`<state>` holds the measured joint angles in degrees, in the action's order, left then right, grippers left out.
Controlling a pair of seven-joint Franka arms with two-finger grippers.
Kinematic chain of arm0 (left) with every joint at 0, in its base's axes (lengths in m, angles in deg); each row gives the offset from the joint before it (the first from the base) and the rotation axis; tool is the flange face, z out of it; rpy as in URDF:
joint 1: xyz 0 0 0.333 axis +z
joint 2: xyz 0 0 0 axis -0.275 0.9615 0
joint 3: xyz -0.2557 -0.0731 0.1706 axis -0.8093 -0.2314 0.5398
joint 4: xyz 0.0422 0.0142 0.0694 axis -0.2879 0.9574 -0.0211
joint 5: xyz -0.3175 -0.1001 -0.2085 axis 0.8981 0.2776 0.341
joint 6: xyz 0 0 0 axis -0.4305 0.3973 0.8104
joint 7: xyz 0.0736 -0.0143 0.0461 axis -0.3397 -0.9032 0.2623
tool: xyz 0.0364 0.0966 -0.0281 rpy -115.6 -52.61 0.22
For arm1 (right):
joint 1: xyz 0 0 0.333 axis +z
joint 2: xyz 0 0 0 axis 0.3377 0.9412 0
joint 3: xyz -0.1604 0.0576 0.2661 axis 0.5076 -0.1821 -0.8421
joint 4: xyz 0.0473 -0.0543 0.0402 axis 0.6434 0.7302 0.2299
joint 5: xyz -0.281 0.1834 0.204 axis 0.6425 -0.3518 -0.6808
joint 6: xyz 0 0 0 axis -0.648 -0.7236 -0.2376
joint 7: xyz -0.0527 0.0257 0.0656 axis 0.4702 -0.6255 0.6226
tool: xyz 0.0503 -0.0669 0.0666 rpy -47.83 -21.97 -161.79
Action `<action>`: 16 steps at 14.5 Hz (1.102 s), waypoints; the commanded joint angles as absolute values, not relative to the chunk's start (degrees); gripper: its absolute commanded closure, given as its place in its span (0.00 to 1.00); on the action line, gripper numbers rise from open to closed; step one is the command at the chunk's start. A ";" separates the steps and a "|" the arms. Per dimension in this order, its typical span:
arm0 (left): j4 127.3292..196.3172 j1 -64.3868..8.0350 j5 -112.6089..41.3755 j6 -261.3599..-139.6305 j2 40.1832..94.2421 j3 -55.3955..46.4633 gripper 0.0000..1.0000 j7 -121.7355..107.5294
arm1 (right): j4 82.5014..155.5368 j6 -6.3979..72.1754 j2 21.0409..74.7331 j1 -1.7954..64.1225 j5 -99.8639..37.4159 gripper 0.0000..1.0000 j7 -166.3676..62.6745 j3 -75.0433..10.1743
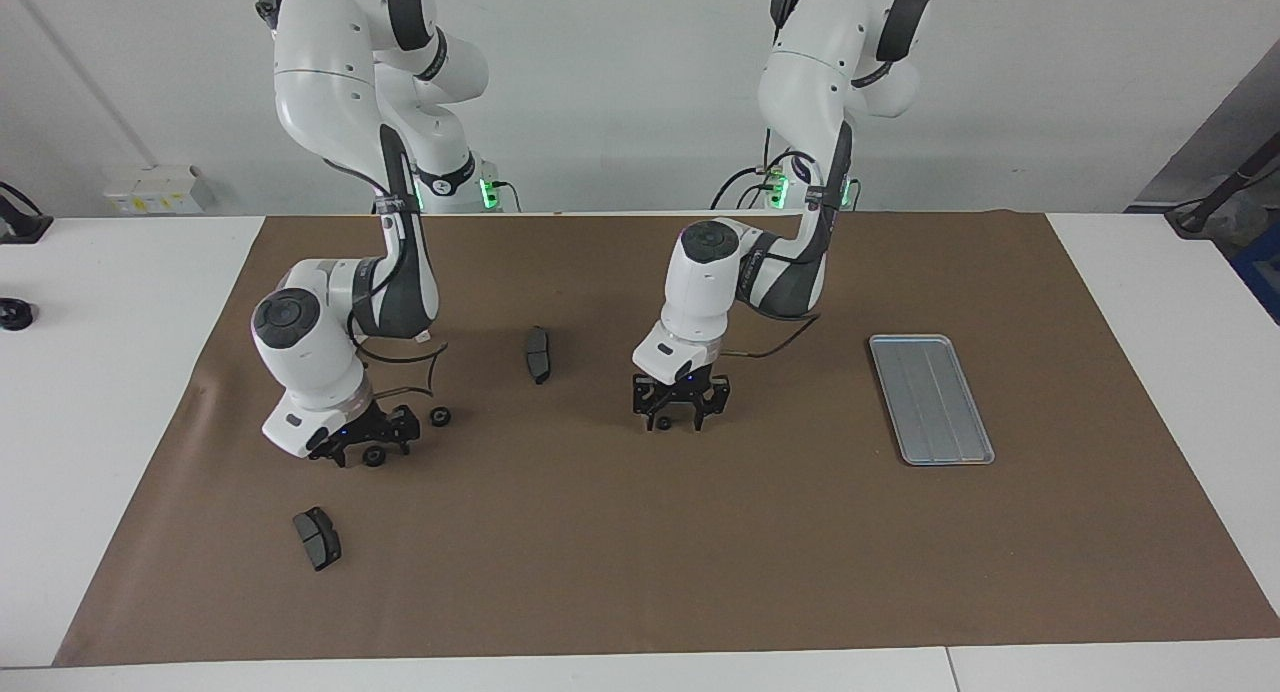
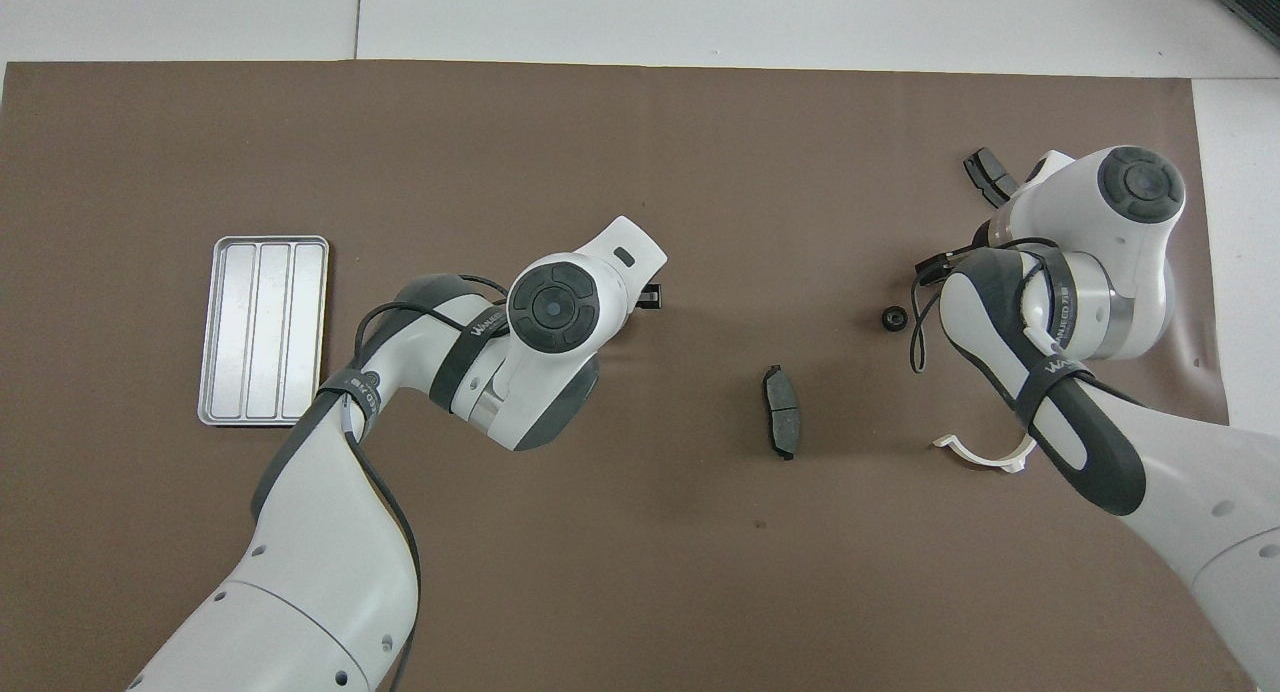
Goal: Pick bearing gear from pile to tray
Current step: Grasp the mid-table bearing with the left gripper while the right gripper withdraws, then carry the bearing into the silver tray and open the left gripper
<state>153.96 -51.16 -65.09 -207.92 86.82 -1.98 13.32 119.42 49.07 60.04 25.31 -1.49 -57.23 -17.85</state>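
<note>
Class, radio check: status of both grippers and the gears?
Left gripper low over a gear. Right gripper down around another gear. Tray empty. Nothing blocking.

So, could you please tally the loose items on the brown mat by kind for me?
Black round gears: 3
Dark grey brake pads: 2
White half-ring bracket: 1
Silver-grey tray: 1
Total: 7
</note>
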 commanded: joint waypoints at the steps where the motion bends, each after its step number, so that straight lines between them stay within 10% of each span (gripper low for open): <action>1: 155.90 -51.99 -66.29 -209.94 85.72 -1.09 0.25 13.23 | 120.47 48.18 58.65 24.05 -2.66 0.09 -59.67 -18.73; 5: 156.86 -52.17 -66.12 -209.86 85.45 -1.17 0.47 13.31 | 120.47 48.27 58.65 24.05 -2.66 0.45 -60.02 -18.73; 9: 155.28 -51.99 -65.94 -207.67 85.45 -0.91 0.99 13.93 | 120.30 48.27 58.65 24.13 -2.66 0.79 -59.93 -18.82; 10: 155.02 -51.99 -65.85 -206.61 85.45 -0.82 1.00 14.19 | 120.12 48.36 58.74 24.13 -2.74 0.97 -59.67 -18.82; 16: 155.98 -47.97 -66.03 -195.72 78.26 -0.38 1.00 14.46 | 119.16 47.92 58.21 24.83 -2.74 1.00 -58.97 -18.82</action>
